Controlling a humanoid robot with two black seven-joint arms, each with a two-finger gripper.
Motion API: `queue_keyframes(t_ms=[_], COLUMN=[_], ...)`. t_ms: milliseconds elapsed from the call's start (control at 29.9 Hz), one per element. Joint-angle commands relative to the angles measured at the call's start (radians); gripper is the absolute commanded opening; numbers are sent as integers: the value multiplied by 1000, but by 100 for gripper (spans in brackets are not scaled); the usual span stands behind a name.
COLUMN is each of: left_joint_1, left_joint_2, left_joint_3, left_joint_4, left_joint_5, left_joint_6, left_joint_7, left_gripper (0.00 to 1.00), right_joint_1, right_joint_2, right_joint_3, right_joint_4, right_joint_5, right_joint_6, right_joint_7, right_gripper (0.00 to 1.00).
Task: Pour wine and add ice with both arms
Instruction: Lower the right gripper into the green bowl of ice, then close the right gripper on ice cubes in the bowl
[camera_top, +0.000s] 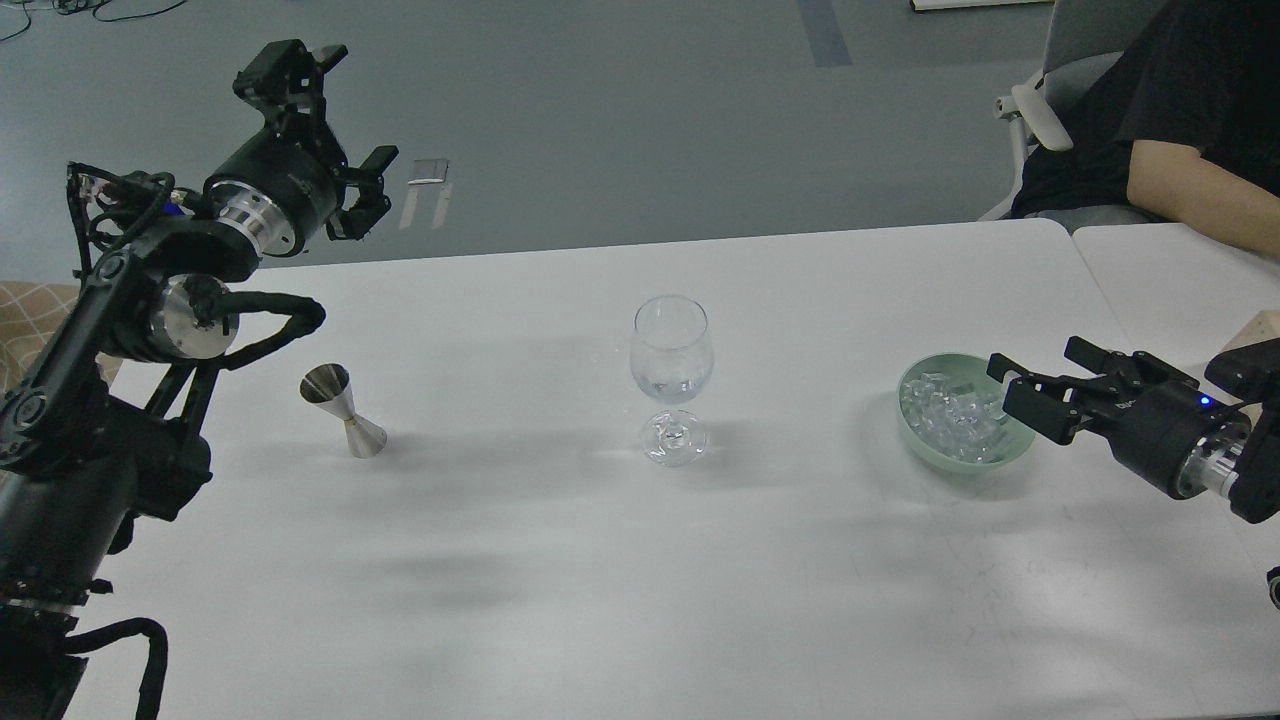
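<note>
A clear wine glass (672, 378) stands upright at the table's middle, with no wine to be seen in its bowl. A steel jigger (343, 410) stands to its left. A pale green bowl (921, 439) to the right holds a heap of clear ice (950, 414) cubes. My left gripper (330, 120) is open and empty, raised above the table's far left edge, well above the jigger. My right gripper (1040, 388) is open and empty, low at the bowl's right rim, fingers pointing left over it.
A seated person's arm (1195, 190) and an office chair (1040, 100) are at the far right behind the table. A second table (1170, 270) adjoins on the right. The white table (600, 580) stretches bare toward me.
</note>
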Motion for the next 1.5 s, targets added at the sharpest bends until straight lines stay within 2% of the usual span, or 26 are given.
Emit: queue_keyframes(t_ms=[0, 67, 100, 267, 702, 869, 1471], left_joint_1=[5, 5, 5, 5, 6, 6, 6], left_joint_2=[-1, -1, -1, -2, -11, -11, -11], left_joint_3=[0, 0, 0, 0, 0, 0, 0], left_joint_4=[-4, -5, -5, -8, -8, -10, -11], left_joint_5=[0, 0, 0, 0, 8, 8, 8], left_joint_6=[0, 0, 0, 0, 2, 2, 2], left_joint_7=[1, 1, 1, 1, 1, 0, 0], left_gripper=[98, 98, 98, 98, 98, 98, 98], right_joint_1=[-3, -1, 0, 2, 25, 69, 94], right_joint_2=[34, 45, 48, 84, 141, 141, 141], right_joint_3=[2, 2, 1, -1, -4, -44, -50], right_joint_4=[-26, -39, -43, -75, -83, -94, -121], right_joint_5=[-3, -4, -6, -29, -32, -32, -35], right_joint_6=[0, 0, 3, 11, 81, 86, 141], right_joint_7=[0, -2, -3, -3, -5, -12, -14], right_gripper=[92, 87, 78, 71, 69, 63, 65])
